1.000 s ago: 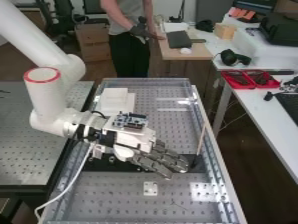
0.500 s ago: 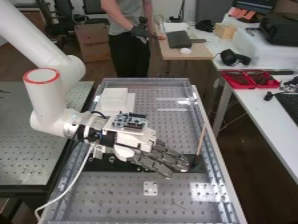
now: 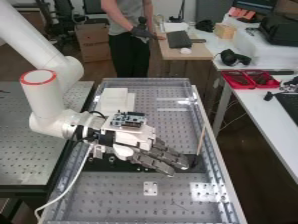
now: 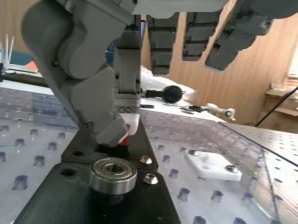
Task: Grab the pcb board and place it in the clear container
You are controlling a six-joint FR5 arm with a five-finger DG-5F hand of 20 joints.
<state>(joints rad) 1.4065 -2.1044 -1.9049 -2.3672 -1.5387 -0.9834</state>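
Circuit board (image 3: 128,119) perches on robot's hand (image 3: 141,139) above a drilled desk (image 3: 179,201)

The hand, carried by a white arm (image 3: 48,97), hangs palm down and low over a black plate (image 4: 56,202), its thumb and index finger closed in a pinch on something small and red, the other fingers (image 3: 158,164) extended. The thumb (image 4: 100,107) slants in to meet the index finger (the small red thing between their tips is too hidden to name).

Screws (image 4: 151,178) pin the plate down, probably so that the round metal bearing (image 4: 113,176) standing on it keeps its place. A white block (image 4: 214,166), likewise screwed to the surface beside the plate, looks like a fixture rather than cargo. A thin stick (image 3: 201,137) stands at a slant past the fingertips, and a white box (image 3: 114,95) sits behind the hand.

The board lies on or just over the back of the hand, near the wrist: on the far side from the palm, well behind the fingertips and out of their pinch. Whether it is the piece to be delivered or part of the hand's own wiring cannot be told; its seat so near the wrist suggests the latter. If it is the cargo, the fingers could hardly curl back to reach it, and a tilt of the wrist might let it slide. Whether the clear panel (image 4: 233,142) over the drilled surface belongs to the container is likewise uncertain.
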